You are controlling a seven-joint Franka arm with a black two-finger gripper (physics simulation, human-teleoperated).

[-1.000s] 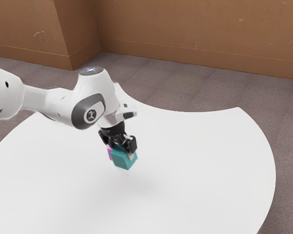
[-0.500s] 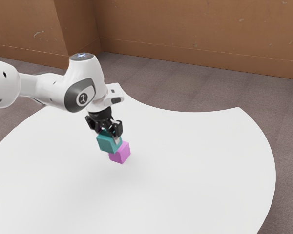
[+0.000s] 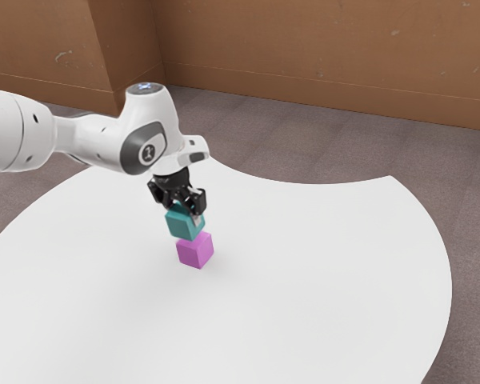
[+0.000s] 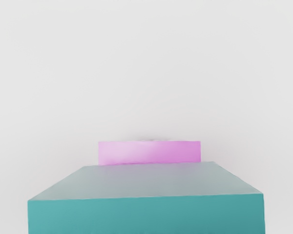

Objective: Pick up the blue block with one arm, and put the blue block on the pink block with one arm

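Observation:
The blue block (image 3: 183, 225) is teal in colour and hangs in my gripper (image 3: 185, 214), whose black fingers are shut on its sides. Just beneath it and slightly toward the exterior view's right sits the pink block (image 3: 195, 250) on the white table (image 3: 320, 272). The two blocks look close together; I cannot tell whether they touch. In the wrist view the blue block (image 4: 146, 197) lies large right under my hand, and a strip of the pink block (image 4: 149, 152) peeks out beyond its far edge.
The round white table has wide bare surface on all sides of the blocks. Grey carpet (image 3: 320, 136) and brown walls (image 3: 320, 48) lie beyond the table's far edge.
My gripper carried the blue block from in front of the pink block, swung toward the exterior view's left, then came back over the pink block. The pink block stayed put.

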